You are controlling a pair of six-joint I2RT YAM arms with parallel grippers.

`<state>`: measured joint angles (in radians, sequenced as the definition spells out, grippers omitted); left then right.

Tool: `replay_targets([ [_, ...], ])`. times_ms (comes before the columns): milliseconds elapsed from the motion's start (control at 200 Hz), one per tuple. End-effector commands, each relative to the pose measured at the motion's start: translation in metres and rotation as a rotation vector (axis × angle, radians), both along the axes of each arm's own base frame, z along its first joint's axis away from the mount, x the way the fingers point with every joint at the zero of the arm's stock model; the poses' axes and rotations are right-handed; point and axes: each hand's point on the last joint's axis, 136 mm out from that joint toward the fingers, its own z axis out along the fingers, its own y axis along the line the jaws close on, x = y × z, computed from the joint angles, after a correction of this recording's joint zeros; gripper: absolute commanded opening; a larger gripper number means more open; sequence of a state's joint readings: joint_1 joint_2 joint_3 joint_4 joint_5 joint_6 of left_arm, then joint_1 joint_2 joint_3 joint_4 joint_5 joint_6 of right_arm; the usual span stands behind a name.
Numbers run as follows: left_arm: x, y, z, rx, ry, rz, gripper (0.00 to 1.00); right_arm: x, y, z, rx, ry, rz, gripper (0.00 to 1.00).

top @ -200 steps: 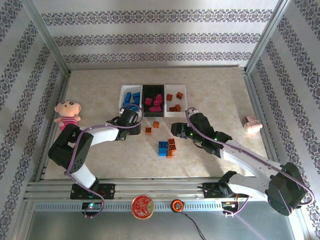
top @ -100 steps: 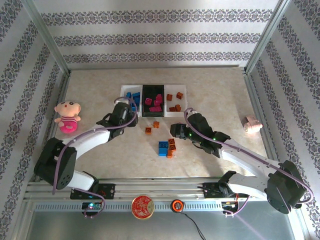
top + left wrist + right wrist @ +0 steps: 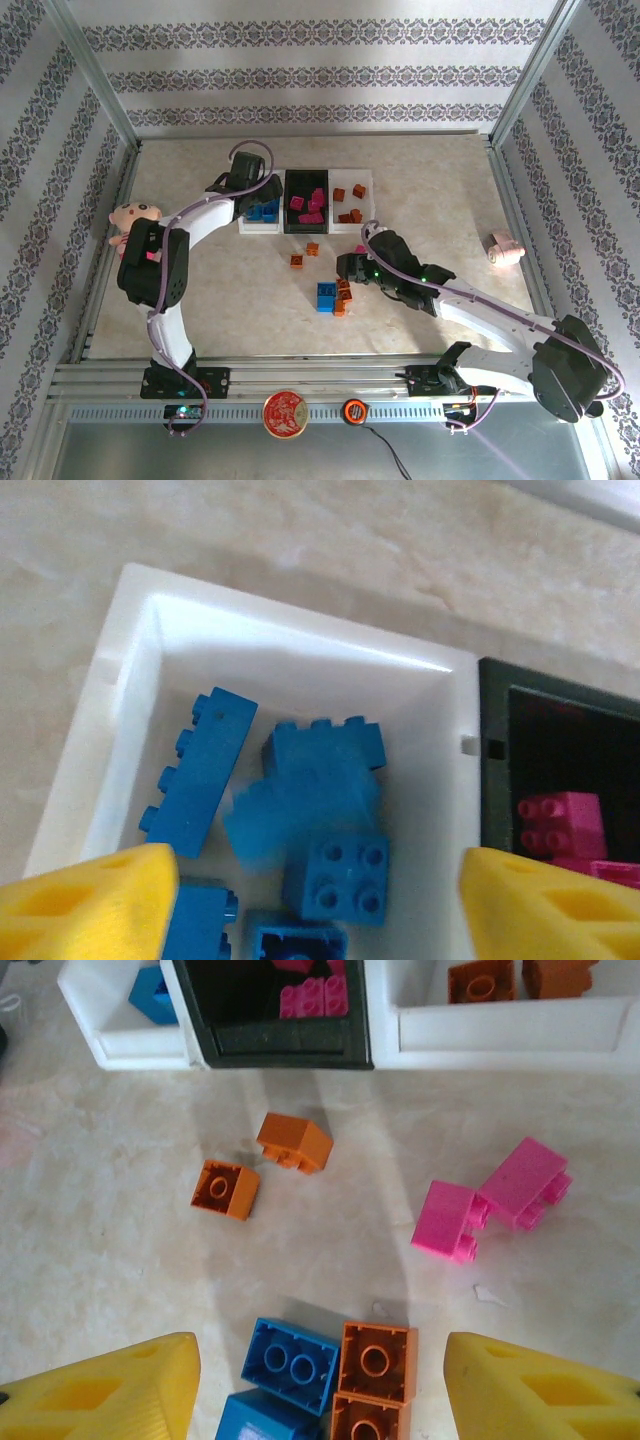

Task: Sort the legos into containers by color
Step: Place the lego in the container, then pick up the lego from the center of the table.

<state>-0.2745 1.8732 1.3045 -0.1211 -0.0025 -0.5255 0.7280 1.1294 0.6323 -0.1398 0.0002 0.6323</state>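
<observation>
Three joined containers stand at the back: a left white bin [image 3: 258, 226] with blue legos, a black bin [image 3: 301, 184] with pink ones, and a right white bin [image 3: 366, 207] with orange ones. My left gripper [image 3: 252, 196] hangs over the left white bin [image 3: 300, 650], open [image 3: 315, 905]. Below it lie several blue legos [image 3: 337, 875], one of them blurred [image 3: 285, 820]. My right gripper [image 3: 343, 268] hovers open [image 3: 320, 1390] over two blue legos [image 3: 290, 1360] and three orange legos [image 3: 375, 1360]. Two more orange legos [image 3: 225, 1188] and two pink legos [image 3: 450, 1220] lie on the table.
A pink plush doll [image 3: 133, 225] lies at the left edge, partly under my left arm. At the right wall lies a pink-white roll [image 3: 505, 250]. Metal frame rails border the table on all sides.
My left arm has swung from the table's middle to over the left white bin, and its jaws stand open now. The right gripper has edged slightly left.
</observation>
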Motion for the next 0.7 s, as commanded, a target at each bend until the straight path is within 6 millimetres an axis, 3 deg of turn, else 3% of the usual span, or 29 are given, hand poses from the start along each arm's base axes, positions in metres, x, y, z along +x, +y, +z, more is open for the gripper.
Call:
replay_targets([
  [0, -0.003, -0.009, 0.043, -0.064, -0.049, -0.029, 0.85, -0.007, -0.005, -0.014, -0.050, 0.048, -0.022, 0.67],
  [105, -0.025, -0.024, 0.083, -0.099, -0.135, -0.081, 0.96, -0.006, -0.010, -0.027, -0.085, 0.075, -0.054, 0.66],
  [250, -0.082, -0.045, 0.109, -0.150, -0.225, -0.155, 1.00, 0.010, -0.009, -0.038, -0.141, 0.089, -0.096, 0.68],
  [465, -0.162, -0.049, 0.070, -0.228, -0.203, -0.184, 1.00, 0.039, 0.003, -0.065, -0.173, 0.153, -0.138, 0.66],
  [695, -0.204, -0.025, 0.031, -0.228, -0.143, -0.152, 1.00, 0.056, -0.003, -0.091, -0.214, 0.202, -0.226, 0.62],
])
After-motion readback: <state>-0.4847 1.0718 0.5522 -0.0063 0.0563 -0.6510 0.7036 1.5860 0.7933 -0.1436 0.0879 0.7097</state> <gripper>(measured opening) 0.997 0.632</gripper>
